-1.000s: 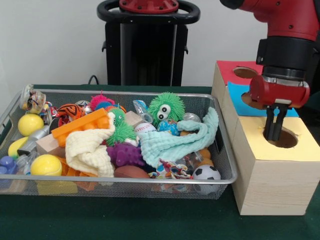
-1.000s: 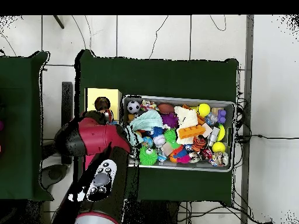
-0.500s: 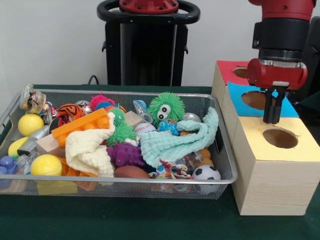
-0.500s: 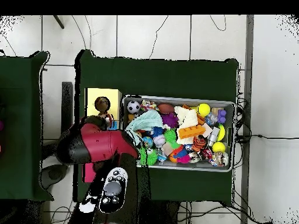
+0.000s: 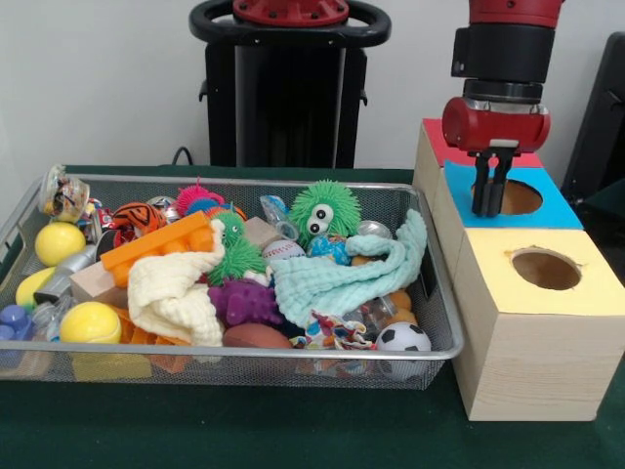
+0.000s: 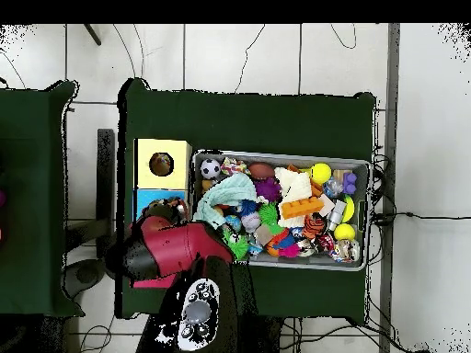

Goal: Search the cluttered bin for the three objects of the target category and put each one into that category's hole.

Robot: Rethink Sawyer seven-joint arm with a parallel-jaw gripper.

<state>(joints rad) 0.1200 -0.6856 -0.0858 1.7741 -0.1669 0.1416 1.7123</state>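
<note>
Nearest, the wire bin [image 5: 444,322] holds crowded toys: a soccer ball [image 5: 403,338], a mint cloth [image 5: 342,274], a green fuzzy creature [image 5: 323,212]. Beside it stands the wooden box [image 5: 532,362], yellow hole [image 5: 545,269] open. Farther back, the gripper [image 5: 485,208] hangs over the blue hole [image 5: 510,196], fingers pressed together, carrying nothing.

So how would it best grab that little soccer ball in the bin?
Probably straight down from above, fingers closing across the ball's middle. The soccer ball sits in the bin's front corner by the mesh wall, its top bare, so the sides are crowded. The gripper hangs over the blue hole, holding nothing.
</note>
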